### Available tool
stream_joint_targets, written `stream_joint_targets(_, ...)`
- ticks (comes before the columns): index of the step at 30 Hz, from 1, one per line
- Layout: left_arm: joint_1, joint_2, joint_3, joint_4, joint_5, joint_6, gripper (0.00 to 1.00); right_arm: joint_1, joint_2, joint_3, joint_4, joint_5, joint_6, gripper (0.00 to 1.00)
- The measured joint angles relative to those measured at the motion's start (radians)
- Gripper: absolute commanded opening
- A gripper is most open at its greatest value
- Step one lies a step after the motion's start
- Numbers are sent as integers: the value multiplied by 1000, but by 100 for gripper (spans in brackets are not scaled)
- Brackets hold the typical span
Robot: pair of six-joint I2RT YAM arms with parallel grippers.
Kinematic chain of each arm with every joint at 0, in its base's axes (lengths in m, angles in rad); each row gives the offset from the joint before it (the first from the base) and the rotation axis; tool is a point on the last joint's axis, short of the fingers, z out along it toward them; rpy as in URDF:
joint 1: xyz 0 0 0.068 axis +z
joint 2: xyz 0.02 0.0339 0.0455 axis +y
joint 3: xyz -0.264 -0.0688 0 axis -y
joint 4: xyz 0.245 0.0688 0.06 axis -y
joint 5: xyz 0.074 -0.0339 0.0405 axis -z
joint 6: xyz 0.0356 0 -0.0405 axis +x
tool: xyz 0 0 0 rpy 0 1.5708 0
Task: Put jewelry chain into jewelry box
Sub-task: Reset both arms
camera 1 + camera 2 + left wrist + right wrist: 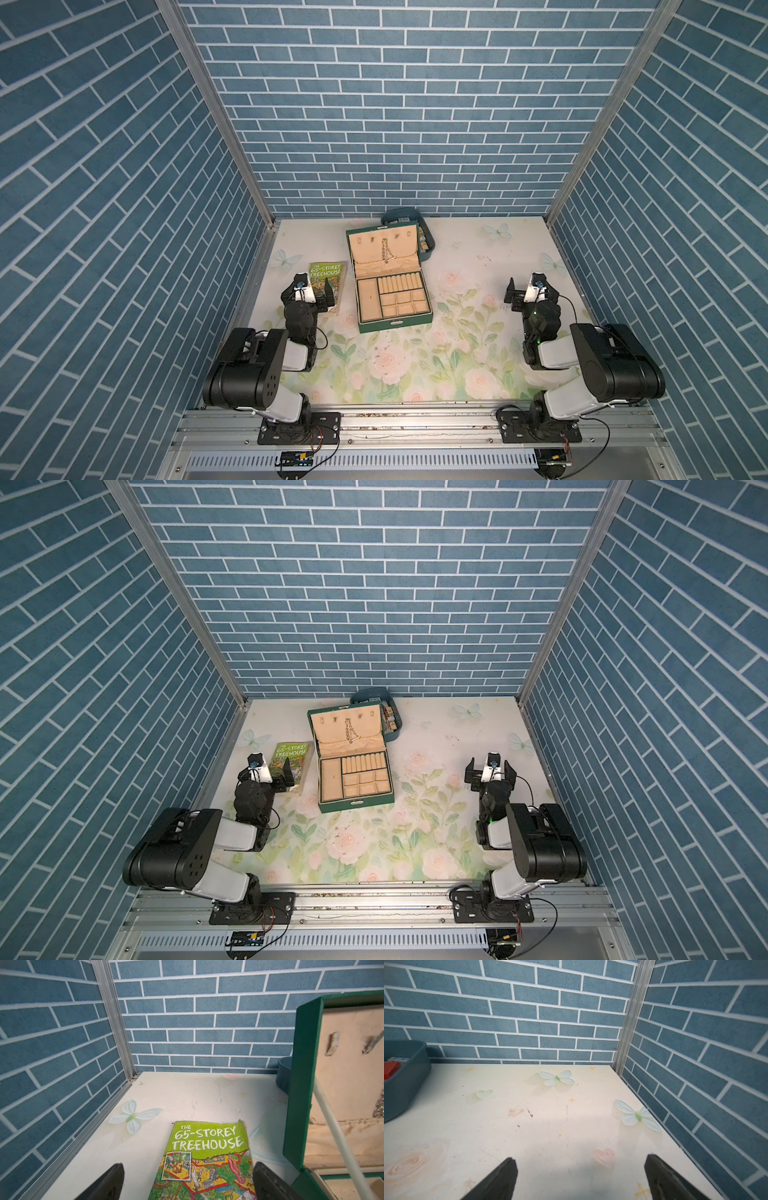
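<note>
Jewelry chain (387, 251) hangs inside jewelry box (395, 326) lid; ends indistinct.

Blue brick-patterned walls (395, 104) are enclosing the space on three sides, with bare aluminium posts (220, 116) running down the two back corners. The bench (478, 257) is wearing a pale covering printed with pink roses (388, 365), green leaves and light blue butterflies (556, 1078), and it is showing scuffs and dark specks. Along its near edge an aluminium rail (415, 424) is lying above a slotted white cable duct (415, 459).
</note>
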Motion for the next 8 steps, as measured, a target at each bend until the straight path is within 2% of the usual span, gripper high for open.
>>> stream_joint_targets(8, 7, 0, 13, -10, 6, -3, 100, 0, 0, 0, 0, 0, 0, 100)
